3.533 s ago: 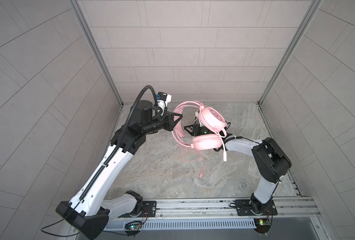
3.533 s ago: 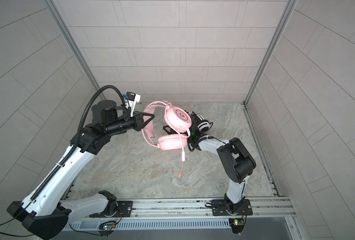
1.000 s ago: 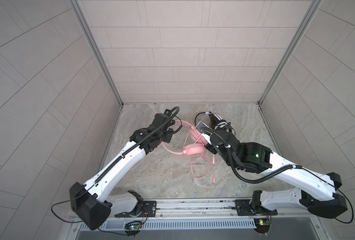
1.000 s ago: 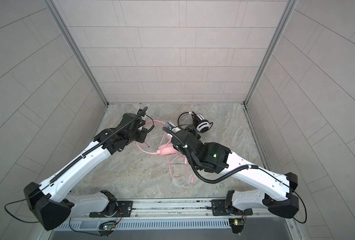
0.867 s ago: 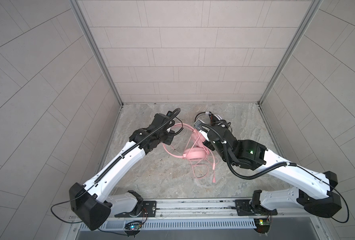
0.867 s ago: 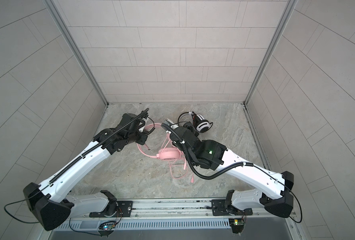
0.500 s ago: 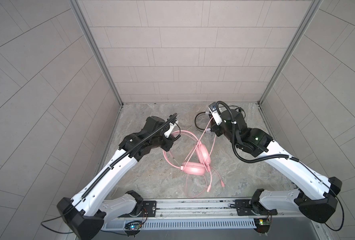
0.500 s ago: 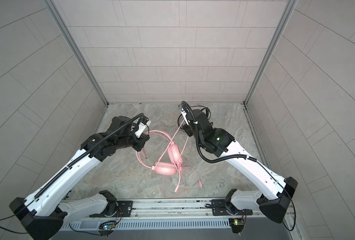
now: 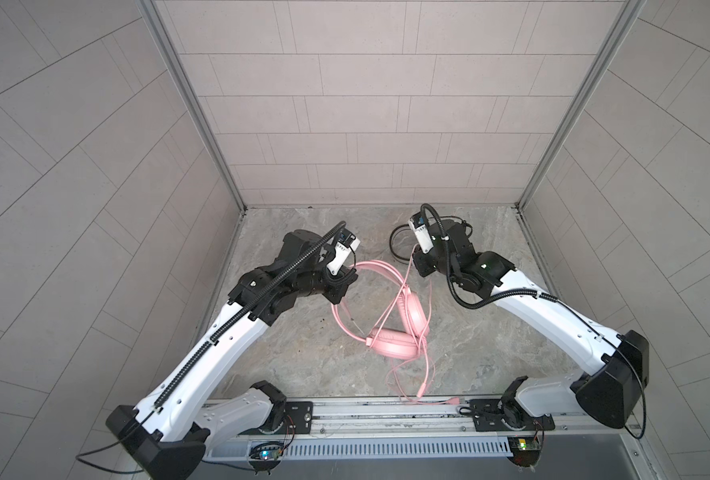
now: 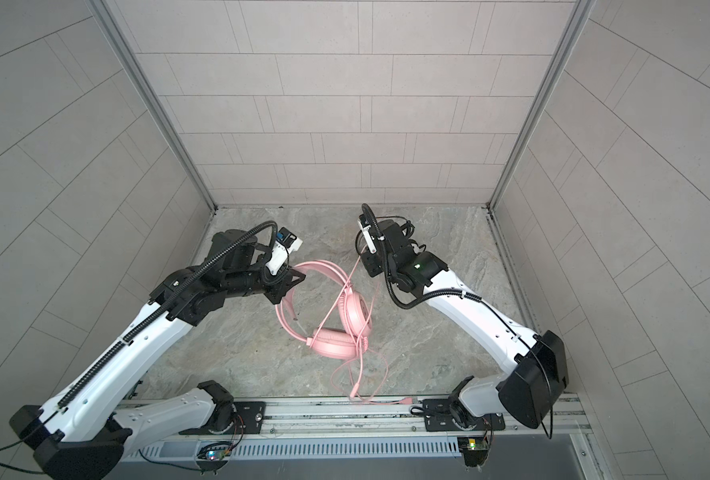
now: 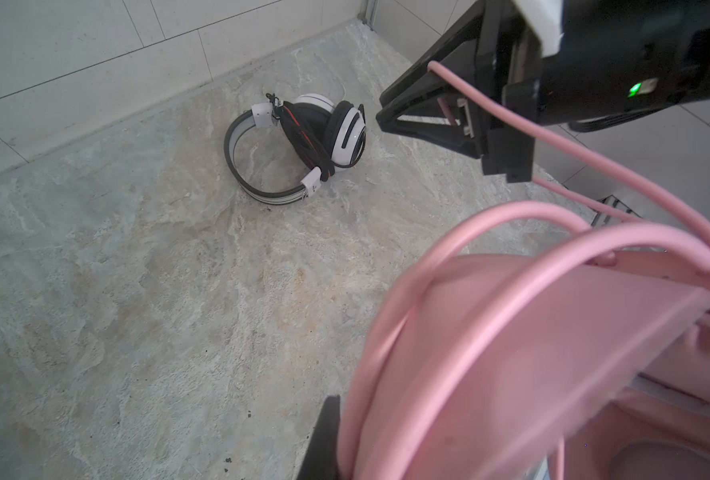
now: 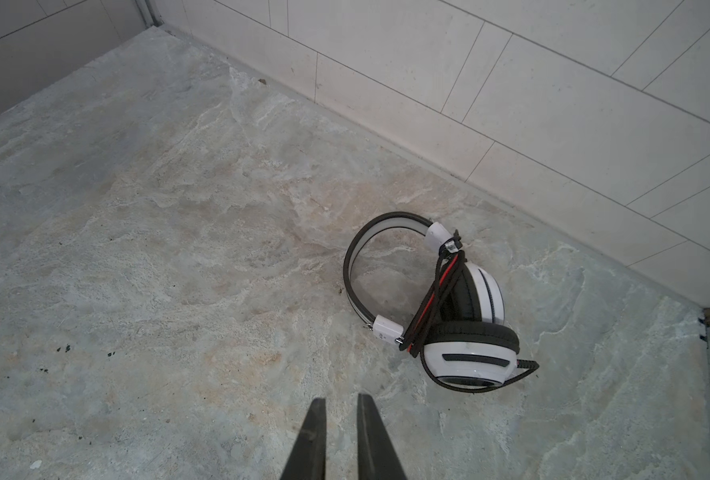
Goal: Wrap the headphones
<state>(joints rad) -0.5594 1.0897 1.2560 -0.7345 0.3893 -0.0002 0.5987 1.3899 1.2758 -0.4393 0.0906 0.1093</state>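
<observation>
The pink headphones (image 9: 390,343) (image 10: 332,340) lie mid-floor, earcups down. Their headband (image 11: 532,353) rises to my left gripper (image 9: 343,286) (image 10: 291,282), which is shut on it; one black finger (image 11: 324,440) shows beside it. Two strands of pink cable (image 9: 401,291) run up to my right gripper (image 9: 412,251) (image 11: 382,116) and pass between its nearly closed jaws. At that gripper's tips (image 12: 339,401) only a narrow bare gap shows. The rest of the cable (image 9: 426,374) loops toward the front. The white-and-black headphones (image 11: 345,129) (image 12: 469,353) lie by the back wall, their cable wound round them.
Tiled walls close the stone floor (image 9: 303,365) on three sides. The metal rail (image 9: 386,415) with both arm bases runs along the front, and the pink plug (image 9: 453,400) lies on it. In a top view my right arm hides most of the white-and-black headset.
My right gripper has pulled up and back from the pink headset, drawing the cable out. My left gripper has carried the headband a little leftward. My right arm has shifted left and the pink plug has moved onto the front rail in the last half second.
</observation>
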